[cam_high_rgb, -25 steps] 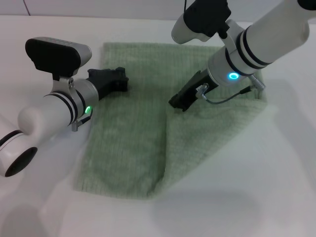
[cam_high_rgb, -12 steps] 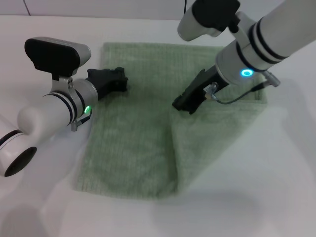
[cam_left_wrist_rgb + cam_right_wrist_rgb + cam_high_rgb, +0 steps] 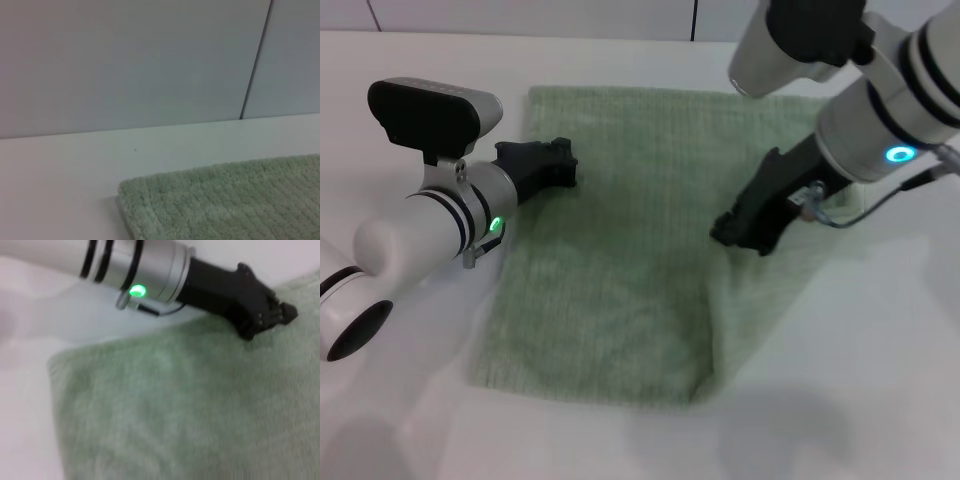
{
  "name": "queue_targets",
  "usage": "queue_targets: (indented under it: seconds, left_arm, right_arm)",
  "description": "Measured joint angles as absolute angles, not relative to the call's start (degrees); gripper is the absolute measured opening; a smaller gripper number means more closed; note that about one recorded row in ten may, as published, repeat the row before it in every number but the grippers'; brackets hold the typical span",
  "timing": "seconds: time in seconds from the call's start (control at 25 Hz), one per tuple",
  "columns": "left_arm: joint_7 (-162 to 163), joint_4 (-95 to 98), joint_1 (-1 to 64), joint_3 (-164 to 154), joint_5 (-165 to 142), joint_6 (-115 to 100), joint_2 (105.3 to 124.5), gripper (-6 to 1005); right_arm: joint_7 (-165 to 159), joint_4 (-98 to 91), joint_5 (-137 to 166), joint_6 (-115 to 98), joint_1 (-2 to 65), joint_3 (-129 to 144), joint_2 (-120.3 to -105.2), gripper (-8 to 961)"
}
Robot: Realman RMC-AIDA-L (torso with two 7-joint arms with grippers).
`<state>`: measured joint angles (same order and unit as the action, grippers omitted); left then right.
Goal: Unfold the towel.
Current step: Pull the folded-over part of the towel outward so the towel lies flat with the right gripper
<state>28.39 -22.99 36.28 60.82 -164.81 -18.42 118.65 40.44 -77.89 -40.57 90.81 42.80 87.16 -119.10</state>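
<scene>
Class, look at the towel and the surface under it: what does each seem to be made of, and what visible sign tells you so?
The towel: soft terry-like cloth, pale green, matte; fine ribbed rows, fuzzy loops and a thick hemmed edge. The table: smooth, white, faintly glossy, probably laminate or painted board; it shows soft shadows and no grain.

You are looking down at a plain white surface (image 3: 880, 400) that shows around the towel in the head view. It is smooth and matte, with soft grey shadows lying on it near the bottom and at the right. Along the far edge you can see the base of a pale wall (image 3: 520, 15), split by a thin dark vertical seam (image 3: 694, 18) between two panels. In the left wrist view the same wall (image 3: 125, 65) rises flat and grey behind the white surface (image 3: 60, 190), and the dark seam (image 3: 256, 60) runs down to meet it.
</scene>
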Motion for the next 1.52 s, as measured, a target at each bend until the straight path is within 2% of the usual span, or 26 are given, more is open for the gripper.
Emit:
queue_targets:
  seconds: [0.24, 0.48, 1.04, 1.28, 1.52]
  left_arm:
    - [28.4, -23.1, 36.2, 60.8, -164.8, -18.3, 118.65, 1]
    - [28.4, -23.1, 36.2, 60.8, -164.8, -18.2, 118.61, 2]
    - [28.2, -23.1, 36.2, 61.1, -164.8, -18.2, 118.56, 5]
    - [28.1, -23.1, 36.2, 61.3, -164.8, -18.2, 118.45, 6]
    - [28.0, -23.1, 36.3, 61.4, -164.8, -18.2, 118.39, 7]
  right_arm:
    - [39.1, -88.4, -37.3, 99.4, 39.5, 86.4, -119.09, 22]
    - [36.1, -90.1, -34.4, 101.3, 39.2, 88.4, -119.06, 22]
    - [30.6, -84.6, -33.4, 103.0, 40.6, 98.0, -118.7, 22]
    - [27.8, -80.7, -33.3, 103.7, 42.6, 101.8, -117.83, 23]
    - [28.2, -80.8, -31.2, 103.6, 43.1, 101.9, -117.79, 25]
